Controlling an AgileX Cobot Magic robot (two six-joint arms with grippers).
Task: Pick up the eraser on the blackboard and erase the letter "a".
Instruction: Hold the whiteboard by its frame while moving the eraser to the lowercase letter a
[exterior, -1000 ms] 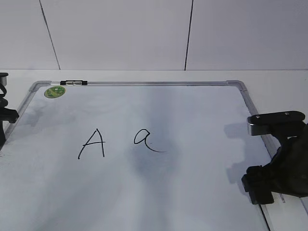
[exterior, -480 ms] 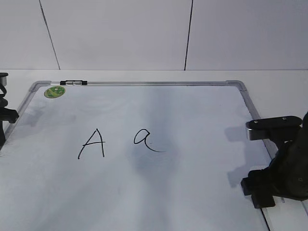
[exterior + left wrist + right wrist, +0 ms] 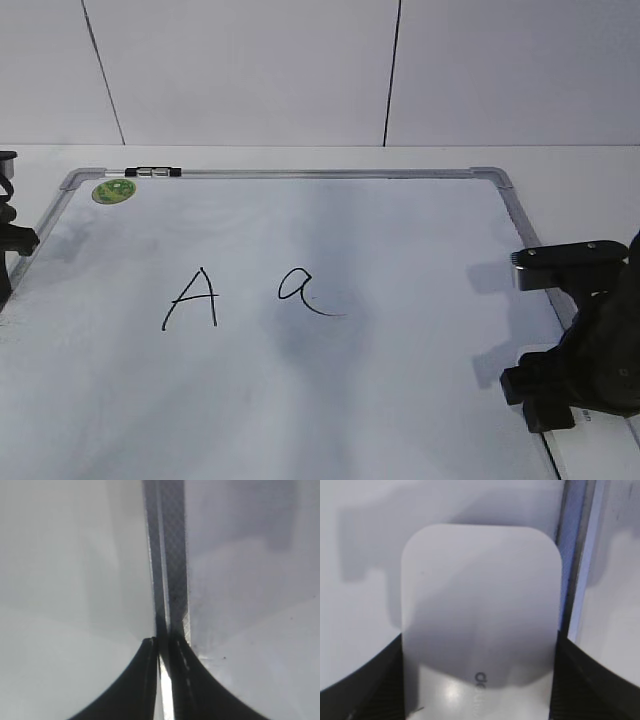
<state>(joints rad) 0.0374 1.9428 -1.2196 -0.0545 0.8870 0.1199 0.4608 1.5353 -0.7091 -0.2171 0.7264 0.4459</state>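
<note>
Since a second before, the right gripper [image 3: 560, 330] had dropped a little lower and slid toward the right edge of the blackboard [image 3: 300, 400]; in the last half second it hardly moved. The arm reached in from the right side, low over the board's grey frame, with one black finger higher and one nearer the camera. In the right wrist view its jaws were spread wide, one on each side of the eraser [image 3: 480, 615], very close to its sides. I could not tell if they touched it. The white eraser lay flat on the board, just beside the frame on the right.

The letter "a" [image 3: 305, 290] was near the middle of the board, well apart from the eraser, with the capital "A" [image 3: 193, 297] to its left.

The left gripper [image 3: 162, 680] sat low over the board's left frame, its jaws pressed nearly together.
</note>
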